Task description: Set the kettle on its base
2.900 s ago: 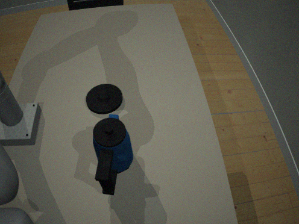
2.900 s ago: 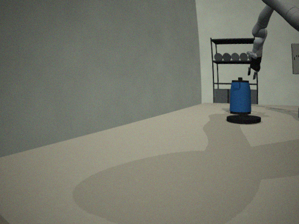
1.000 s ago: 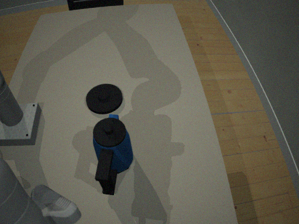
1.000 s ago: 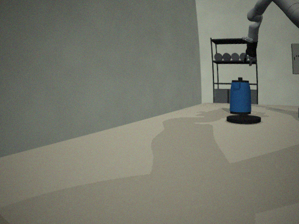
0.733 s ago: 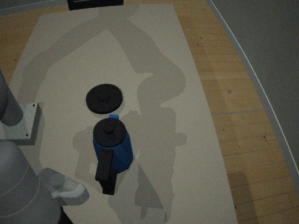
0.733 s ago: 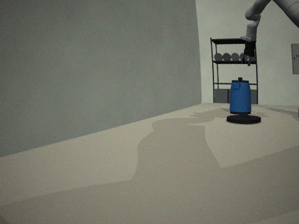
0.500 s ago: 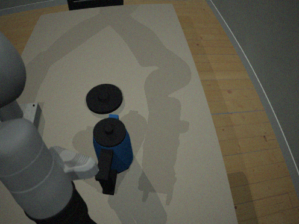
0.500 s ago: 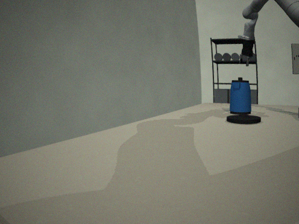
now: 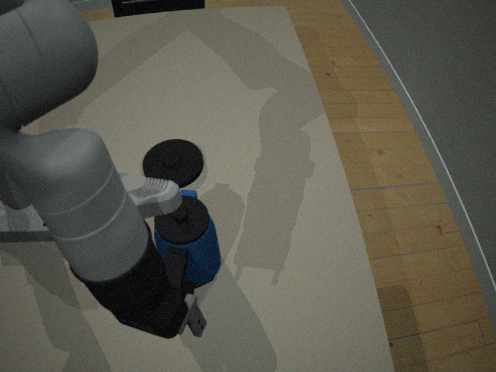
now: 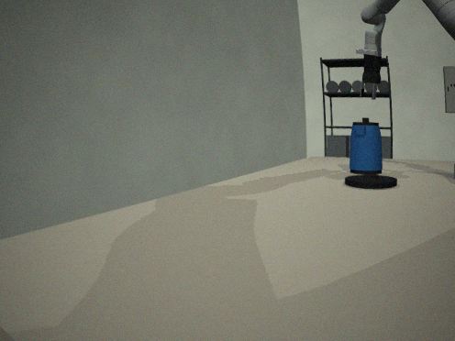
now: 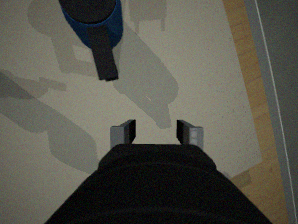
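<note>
The blue kettle stands upright on the table, with its black lid on top and its black handle pointing toward the near edge. It stands beside the round black base, on the nearer side of it and not on it. In the exterior view the kettle shows just behind the base. My gripper is open and empty. It hangs well above the table, close to the kettle's handle side, and points down. The stud shows at the centre of the base, but the ring is too small to see.
The arm's grey links fill the left of the top view and hide part of the table. The table's right edge borders a wooden floor. A dark shelf rack stands behind the table.
</note>
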{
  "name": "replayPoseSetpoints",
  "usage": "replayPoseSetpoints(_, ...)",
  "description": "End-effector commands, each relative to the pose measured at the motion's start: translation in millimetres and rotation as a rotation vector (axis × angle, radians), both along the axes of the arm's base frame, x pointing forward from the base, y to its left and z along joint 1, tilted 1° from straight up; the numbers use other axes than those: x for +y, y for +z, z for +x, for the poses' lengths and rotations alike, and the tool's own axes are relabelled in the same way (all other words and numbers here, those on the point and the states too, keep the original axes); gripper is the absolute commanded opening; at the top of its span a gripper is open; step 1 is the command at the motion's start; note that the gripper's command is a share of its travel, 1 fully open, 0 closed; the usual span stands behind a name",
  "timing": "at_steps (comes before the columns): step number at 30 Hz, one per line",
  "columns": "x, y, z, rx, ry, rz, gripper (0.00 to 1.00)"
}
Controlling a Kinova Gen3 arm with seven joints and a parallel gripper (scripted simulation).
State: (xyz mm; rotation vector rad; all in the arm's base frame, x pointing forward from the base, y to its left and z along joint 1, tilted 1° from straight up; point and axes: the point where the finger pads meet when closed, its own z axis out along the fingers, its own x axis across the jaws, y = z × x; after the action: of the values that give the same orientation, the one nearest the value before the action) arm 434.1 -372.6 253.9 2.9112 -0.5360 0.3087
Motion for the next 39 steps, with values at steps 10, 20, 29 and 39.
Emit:
replayPoseSetpoints(10,76.3,2.1,-4.4,0.076,0.097,0.083,1.00)
replayPoseSetpoints(20,124.0,4.1,-16.3,0.139,0.163,0.139,1.00)
replayPoseSetpoints(29,143.7,5.7,-22.7,0.168,0.192,0.161,1.00)
replayPoseSetpoints(39,153.6,7.3,-25.0,0.180,0.209,0.169,1.00)
